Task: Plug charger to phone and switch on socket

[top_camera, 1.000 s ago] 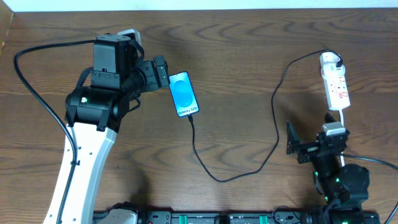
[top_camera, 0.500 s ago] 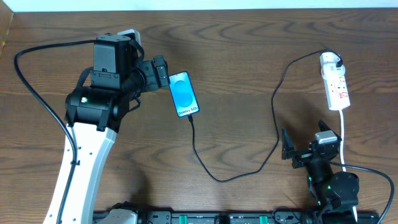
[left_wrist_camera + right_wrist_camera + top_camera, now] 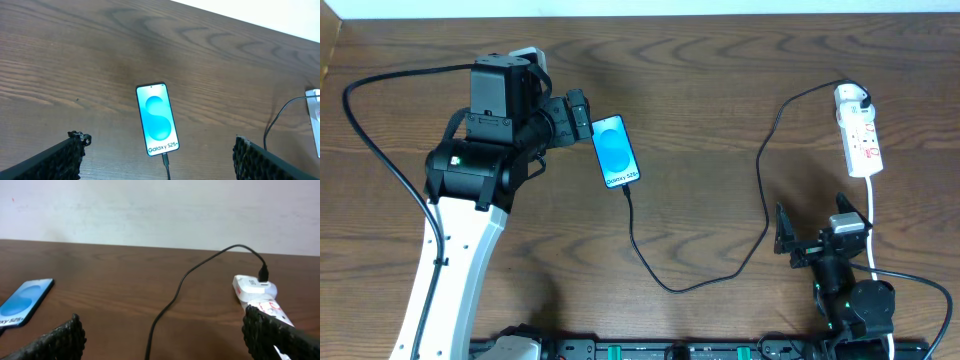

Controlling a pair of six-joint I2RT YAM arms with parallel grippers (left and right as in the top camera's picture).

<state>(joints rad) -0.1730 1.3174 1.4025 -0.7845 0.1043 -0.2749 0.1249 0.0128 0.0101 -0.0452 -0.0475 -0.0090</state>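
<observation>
Wood-grain bench (image 3: pixel 720 80) first: nothing on it has moved in the last second. The big left arm (image 3: pixel 470 200) hasn't budged either. Its left hand (image 3: pixel 582 115) sits just beside the top end of the phone with the jaws spread wide and nothing in them.

There's little change on the other side. The right arm (image 3: pixel 855 300) is in about the same place, so the right hand (image 3: pixel 815 238), which was up by the near end of the socket (image 3: pixel 858 130) a second ago, is still just short of it. It's also wide open and empty.

The socket lies at the far right of the bench, with its white cord (image 3: pixel 870 215) trailing toward the robot. The phone (image 3: pixel 616 151) lies left of centre, screen lit bright blue. The charger (image 3: pixel 760 190) runs from the plug at the socket's far end in a long loop, and its tip is seated in the phone's bottom edge.

My read: the plugging part is done, and the switch press may be over too. I can't make out the switch itself though.
</observation>
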